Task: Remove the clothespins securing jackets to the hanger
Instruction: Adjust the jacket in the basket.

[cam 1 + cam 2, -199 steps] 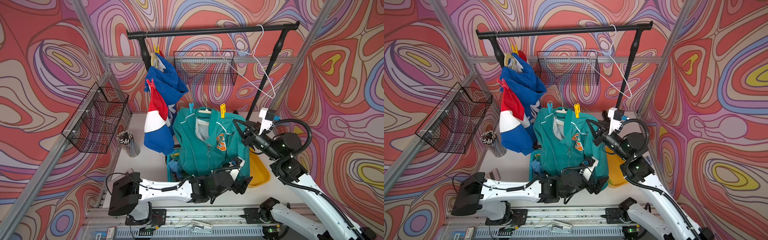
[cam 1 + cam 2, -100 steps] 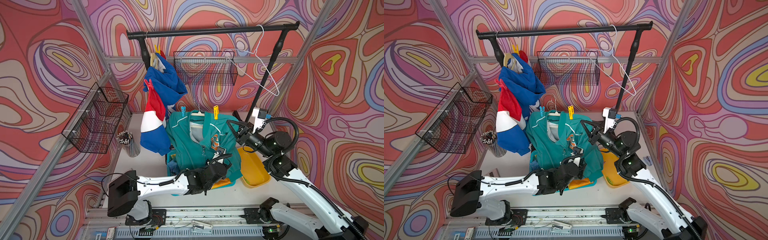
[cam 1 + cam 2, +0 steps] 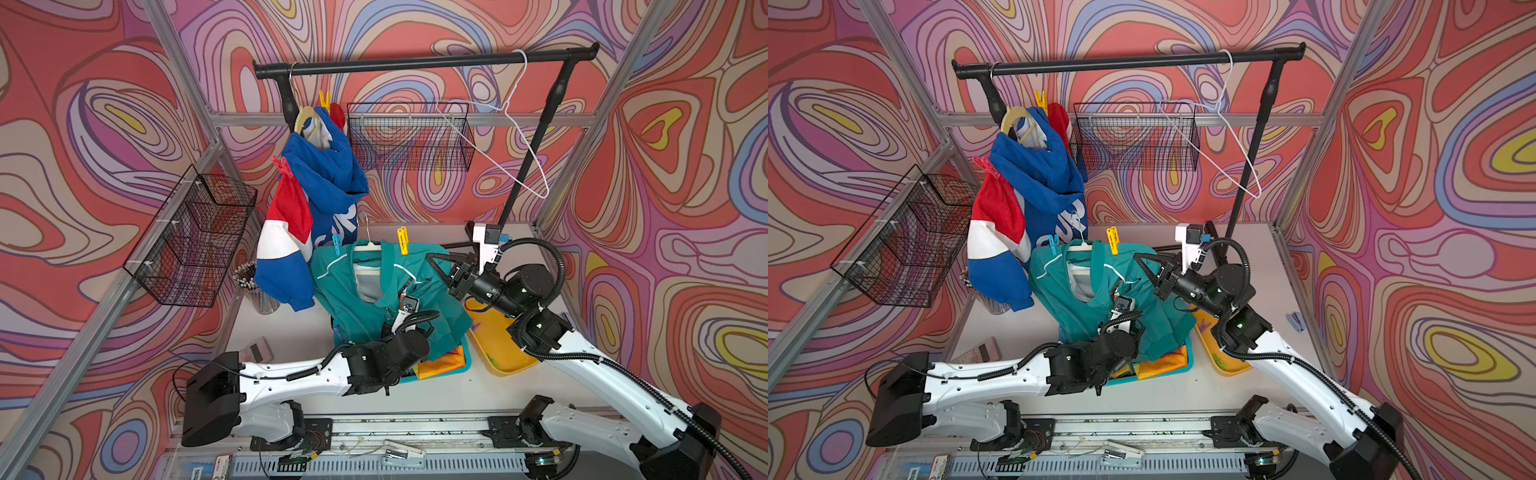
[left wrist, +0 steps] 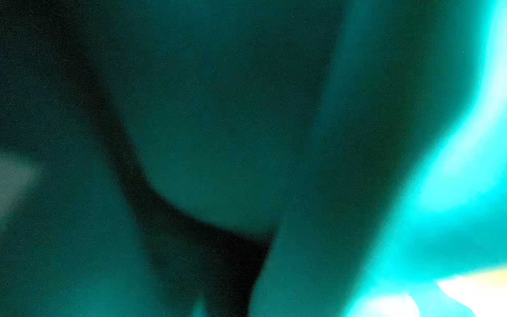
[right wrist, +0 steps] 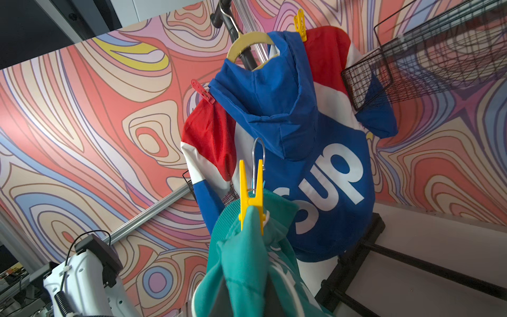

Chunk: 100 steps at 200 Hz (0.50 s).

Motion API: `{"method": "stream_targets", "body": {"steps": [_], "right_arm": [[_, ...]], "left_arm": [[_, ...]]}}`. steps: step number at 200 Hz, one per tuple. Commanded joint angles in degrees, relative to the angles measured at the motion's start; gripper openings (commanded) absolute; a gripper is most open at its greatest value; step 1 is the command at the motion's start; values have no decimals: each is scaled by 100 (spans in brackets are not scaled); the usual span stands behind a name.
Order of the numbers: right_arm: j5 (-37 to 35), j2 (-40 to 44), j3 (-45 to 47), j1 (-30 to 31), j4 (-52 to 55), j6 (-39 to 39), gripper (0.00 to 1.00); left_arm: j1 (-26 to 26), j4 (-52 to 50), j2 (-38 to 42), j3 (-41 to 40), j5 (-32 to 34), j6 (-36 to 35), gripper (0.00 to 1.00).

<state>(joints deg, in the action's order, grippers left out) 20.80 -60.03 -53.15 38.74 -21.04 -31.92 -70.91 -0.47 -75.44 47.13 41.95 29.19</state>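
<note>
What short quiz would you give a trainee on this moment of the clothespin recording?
1. Which clothespins hold the teal jacket to its white hanger? A) the blue clothespin and the yellow clothespin; B) two red ones; C) one green one.
2. True or false: the white hanger hangs free, off the black rail.
3. How many clothespins show on the blue jacket, and in what colours?
Key: 1 A. 2 True. 3 Two: the upper yellow clothespin and the red clothespin.
</note>
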Motion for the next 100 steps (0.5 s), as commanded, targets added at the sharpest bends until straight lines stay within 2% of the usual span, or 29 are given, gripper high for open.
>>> {"method": "stream_targets", "body": {"steps": [1,41,63,80,100], "right_arm": [[-488,88,109,266,-714,11,0],[-1224,390,877,511,-911,123,0],[-1498,711,1363,513,-759,354,0],[-1639,954,1702,516,-725,606,0],[-1571,1132,1941,513,-735,820,0]], "left_arm": [[70,-678,-26,-183,260,257,0],[113,-866,-306,-217,369,326,0],[105,-637,-401,-305,-18,263,0],[105,-212,-337,-418,-535,105,13],[105,305,-199,-578,-1139,-4,44]]}}
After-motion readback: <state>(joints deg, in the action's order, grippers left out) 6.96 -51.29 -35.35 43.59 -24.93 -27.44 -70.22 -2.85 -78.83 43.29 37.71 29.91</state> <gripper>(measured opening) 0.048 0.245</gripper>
